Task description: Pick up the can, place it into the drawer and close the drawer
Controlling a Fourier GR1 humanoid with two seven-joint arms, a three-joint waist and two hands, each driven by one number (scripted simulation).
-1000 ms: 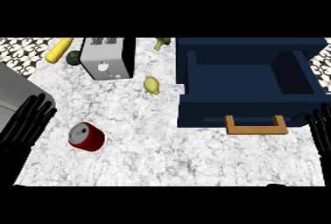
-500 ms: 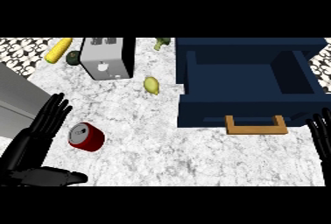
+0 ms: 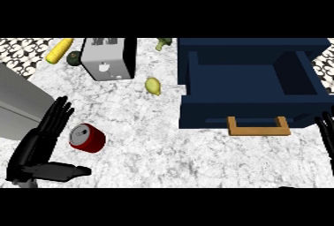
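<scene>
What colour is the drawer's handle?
Light wooden tan, on the dark blue drawer; the handle shows best in the head view.

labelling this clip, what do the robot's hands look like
The left hand is glossy black all over, with long, slim, segmented fingers and a thumb. Only the black fingers of the right hand show at the right edge. No cables or markings are visible.

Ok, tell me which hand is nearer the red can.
Left. The left hand is open just beside the can, on its left, not touching. The right hand sits at the view's right edge, beyond the drawer.
</scene>
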